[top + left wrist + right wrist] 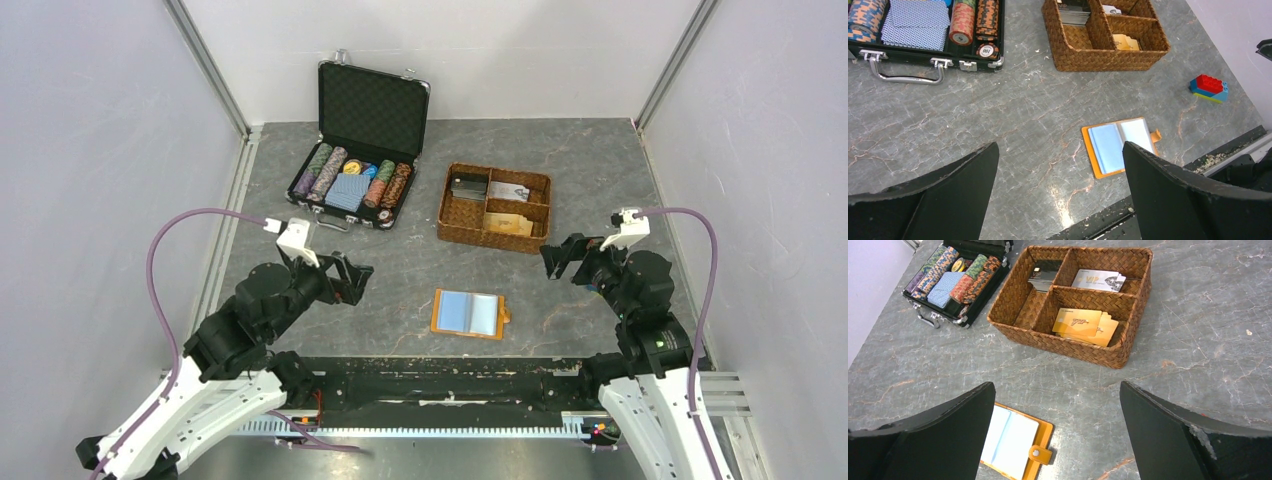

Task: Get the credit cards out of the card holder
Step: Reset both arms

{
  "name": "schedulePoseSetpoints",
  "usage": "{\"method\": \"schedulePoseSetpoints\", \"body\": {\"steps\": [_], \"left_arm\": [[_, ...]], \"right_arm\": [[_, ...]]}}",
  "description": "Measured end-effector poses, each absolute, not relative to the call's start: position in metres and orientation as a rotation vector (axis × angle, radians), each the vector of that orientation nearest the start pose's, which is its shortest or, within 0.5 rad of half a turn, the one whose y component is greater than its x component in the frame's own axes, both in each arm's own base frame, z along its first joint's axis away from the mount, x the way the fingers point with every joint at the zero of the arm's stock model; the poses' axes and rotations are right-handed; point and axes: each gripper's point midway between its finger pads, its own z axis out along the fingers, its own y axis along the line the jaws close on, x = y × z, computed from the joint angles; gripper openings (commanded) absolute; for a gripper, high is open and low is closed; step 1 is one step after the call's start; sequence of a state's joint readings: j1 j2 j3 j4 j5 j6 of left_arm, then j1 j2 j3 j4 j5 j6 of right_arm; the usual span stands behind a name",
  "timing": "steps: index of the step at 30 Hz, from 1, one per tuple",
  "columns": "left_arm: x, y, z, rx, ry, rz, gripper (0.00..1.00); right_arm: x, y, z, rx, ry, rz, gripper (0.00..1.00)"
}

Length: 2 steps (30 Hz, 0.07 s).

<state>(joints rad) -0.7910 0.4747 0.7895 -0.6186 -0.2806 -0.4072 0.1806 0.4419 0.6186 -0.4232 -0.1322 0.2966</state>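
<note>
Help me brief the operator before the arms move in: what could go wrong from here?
1. The card holder lies open and loose near the front edge of the table. The left gripper and right gripper are both open and off it, so a one-sided tug may drag or lift the whole holder.
2. Its clear sleeves are flat and glossy, and what they contain cannot be told, so a gripper might pinch only plastic.

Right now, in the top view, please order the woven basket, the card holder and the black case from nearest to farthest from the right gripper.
1. woven basket: just ahead of the right gripper, slightly left.
2. card holder: lying open, further left, nearer the arm bases.
3. black case: far back on the left.
</note>
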Motion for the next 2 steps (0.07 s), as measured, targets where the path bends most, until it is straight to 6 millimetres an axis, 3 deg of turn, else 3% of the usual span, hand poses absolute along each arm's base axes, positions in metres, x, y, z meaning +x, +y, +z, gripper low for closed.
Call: {"method": "schedulePoseSetpoints", "body": {"steps": [2], "left_arm": [[0.1809,-0.1364,0.2549,0.169,1.897,-0.561,1.0]], "right_arm": [[0.231,0.078,0.2298,0.012,1.839,0.457,0.98]]}}
